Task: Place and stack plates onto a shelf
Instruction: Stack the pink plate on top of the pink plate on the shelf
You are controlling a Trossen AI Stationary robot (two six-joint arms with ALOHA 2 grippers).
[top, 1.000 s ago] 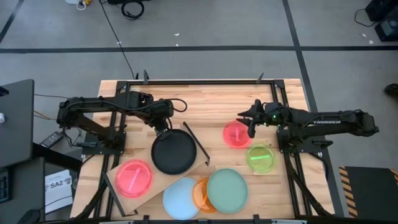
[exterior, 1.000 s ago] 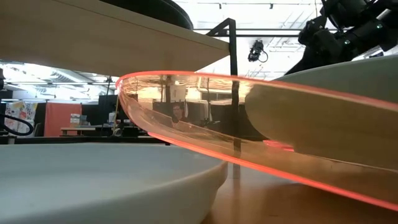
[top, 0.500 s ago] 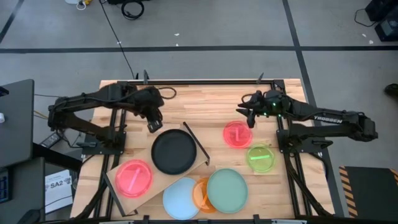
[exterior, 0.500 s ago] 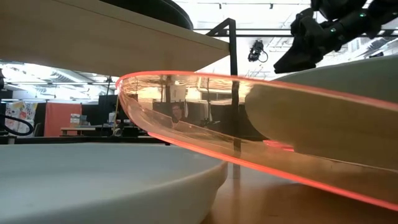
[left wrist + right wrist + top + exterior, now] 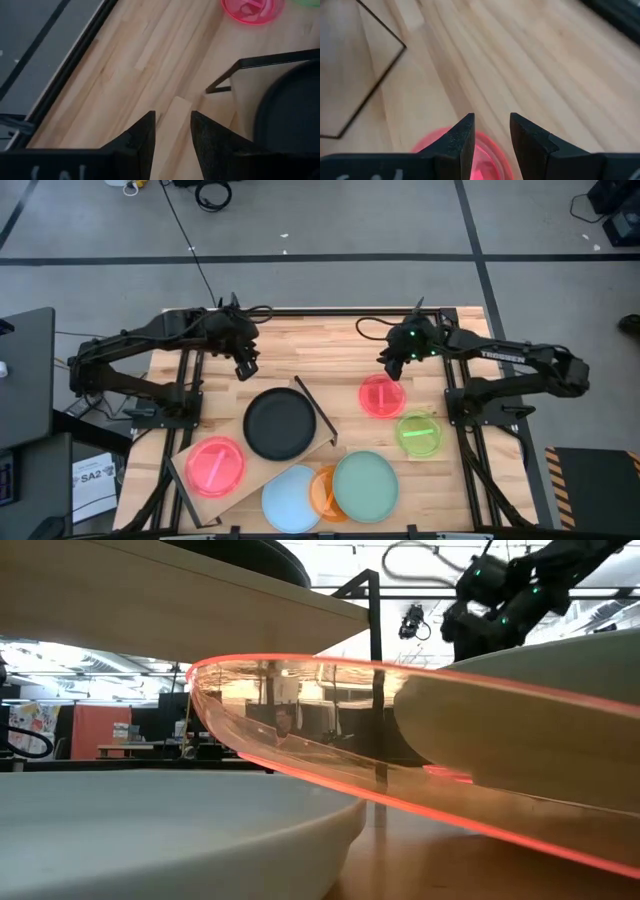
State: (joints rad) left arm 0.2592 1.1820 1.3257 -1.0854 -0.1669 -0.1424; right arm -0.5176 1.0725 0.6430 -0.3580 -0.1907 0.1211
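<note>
A black plate (image 5: 280,423) and a pink plate (image 5: 215,466) lie flat on the shelf (image 5: 185,455), a pale board with a black bar frame (image 5: 316,410) at its right end. My left gripper (image 5: 245,366) hovers open over bare tabletop beyond the black plate's (image 5: 295,110) far-left rim. My right gripper (image 5: 392,370) hovers open just past the far-left rim of a second pink plate (image 5: 381,396), which lies on the table. In the right wrist view that pink plate (image 5: 437,139) shows below the gripper (image 5: 492,127). Nothing is between either pair of fingers.
A neon-green plate (image 5: 419,433) lies near the right arm's base. At the near edge a light-blue plate (image 5: 288,498) and a mint-green plate (image 5: 365,486) overlap an orange plate (image 5: 325,492). Black frame bars (image 5: 330,311) border the table's far edge.
My left gripper has drawn back from the black plate's far rim, rising and going toward the table's far-left; the plate stays on the shelf. My right gripper has swung from over the pink plate's far rim toward the table's far edge and a little left, turning as it went.
</note>
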